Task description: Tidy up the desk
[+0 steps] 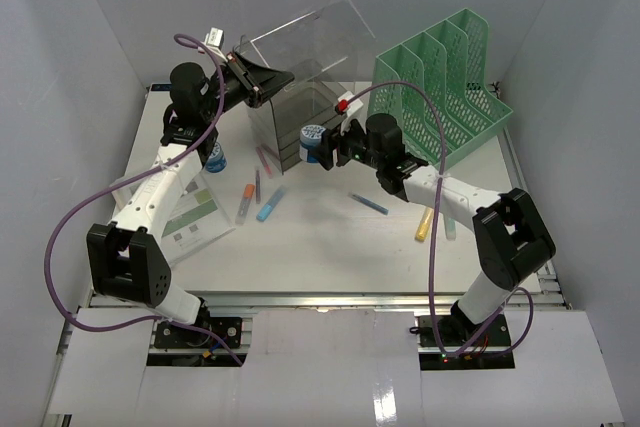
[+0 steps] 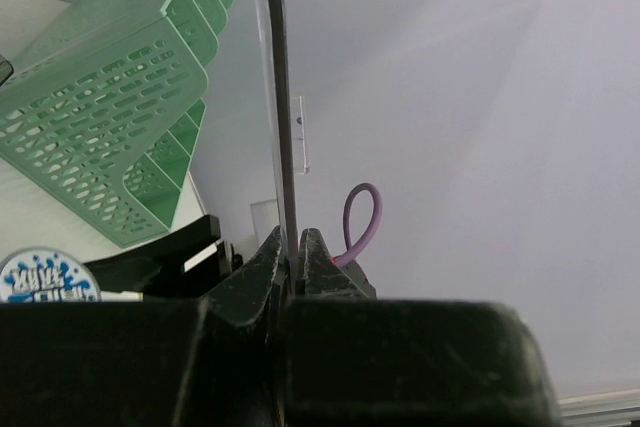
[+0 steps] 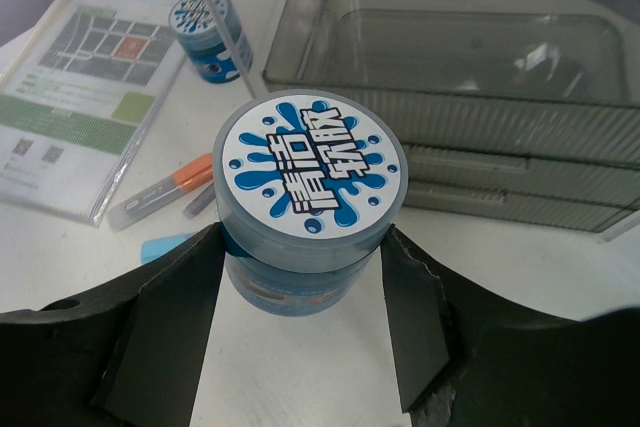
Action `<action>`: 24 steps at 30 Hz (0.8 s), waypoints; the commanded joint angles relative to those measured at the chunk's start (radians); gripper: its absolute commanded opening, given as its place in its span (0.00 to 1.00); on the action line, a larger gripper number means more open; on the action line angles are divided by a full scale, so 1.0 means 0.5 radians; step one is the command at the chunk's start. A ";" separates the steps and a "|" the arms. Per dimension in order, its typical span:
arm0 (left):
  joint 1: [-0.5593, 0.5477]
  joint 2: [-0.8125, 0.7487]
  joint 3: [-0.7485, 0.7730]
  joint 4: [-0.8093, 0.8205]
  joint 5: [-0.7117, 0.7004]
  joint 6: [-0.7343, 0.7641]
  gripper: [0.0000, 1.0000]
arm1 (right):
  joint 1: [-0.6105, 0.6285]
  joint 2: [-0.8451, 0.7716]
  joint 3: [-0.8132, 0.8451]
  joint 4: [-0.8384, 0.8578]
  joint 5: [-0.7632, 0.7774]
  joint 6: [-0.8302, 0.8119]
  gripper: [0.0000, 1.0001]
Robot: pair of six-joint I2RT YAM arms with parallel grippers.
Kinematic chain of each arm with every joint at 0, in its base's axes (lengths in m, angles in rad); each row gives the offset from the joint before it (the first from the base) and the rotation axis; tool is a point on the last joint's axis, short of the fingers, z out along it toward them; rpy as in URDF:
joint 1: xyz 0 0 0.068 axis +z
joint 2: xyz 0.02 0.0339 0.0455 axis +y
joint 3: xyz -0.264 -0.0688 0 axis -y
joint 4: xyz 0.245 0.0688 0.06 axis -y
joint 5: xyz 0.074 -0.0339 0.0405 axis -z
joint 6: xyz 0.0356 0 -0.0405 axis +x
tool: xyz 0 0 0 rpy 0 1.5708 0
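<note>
Looking down, left tool point(image 1: 262, 87): raised over the far-left part of the desk point(image 1: 320, 257), pinching the edge of a clear panel point(image 1: 315, 32) that stands tilted above the drawer box point(image 1: 290, 117).
Top view, right tool point(image 1: 327, 142): clamped around a jar point(image 1: 313, 135), held just in front of the drawer box, near the desk's middle.
Top view, desk: white, flat and rectangular, with a metal rail on its near edge; it carries everything listed here.
Top view, counts: one green mesh file rack point(image 1: 440, 87) at the far-right corner; one smoky drawer box toward the far edge; two jars, the second jar point(image 1: 215, 157) standing near the left edge; one printed card point(image 1: 190, 212) in a clear sleeve by the left edge; seven pens point(image 1: 270, 204) and markers lying loose, four left of centre and three toward the right.
Left wrist, left tool: fingers point(image 2: 265, 267) pressed together on the thin, glossy, see-through panel, whose dark edge runs straight up from between them.
Left wrist, surroundings: the file rack's perforated walls at the left; the jar's lid at the lower left.
Right wrist, right tool: black fingers point(image 3: 180, 297) spread only as wide as the jar, one flat against each side.
Right wrist, jar: round, blue-tinted plastic, its lid printed with a blue splash and white characters; it is lifted clear of the desk.
Right wrist, drawer box: grey and translucent, with ribbed fronts and an uncovered tray on top.
</note>
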 commanded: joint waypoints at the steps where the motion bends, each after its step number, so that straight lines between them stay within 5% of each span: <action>1: 0.005 -0.032 0.113 0.030 -0.001 -0.072 0.00 | -0.064 -0.009 0.315 0.187 0.061 -0.022 0.26; 10: 0.005 -0.023 0.152 0.007 0.008 -0.102 0.00 | -0.051 0.304 0.743 0.291 0.228 -0.095 0.27; 16: 0.007 -0.001 0.133 0.041 0.002 -0.128 0.00 | 0.044 0.546 0.799 0.567 0.423 -0.310 0.38; 21: 0.005 0.000 0.129 0.035 0.002 -0.139 0.00 | 0.137 0.719 0.851 0.761 0.591 -0.483 0.78; 24: 0.005 0.002 0.146 0.024 -0.001 -0.135 0.00 | 0.144 0.767 0.885 0.771 0.586 -0.491 0.84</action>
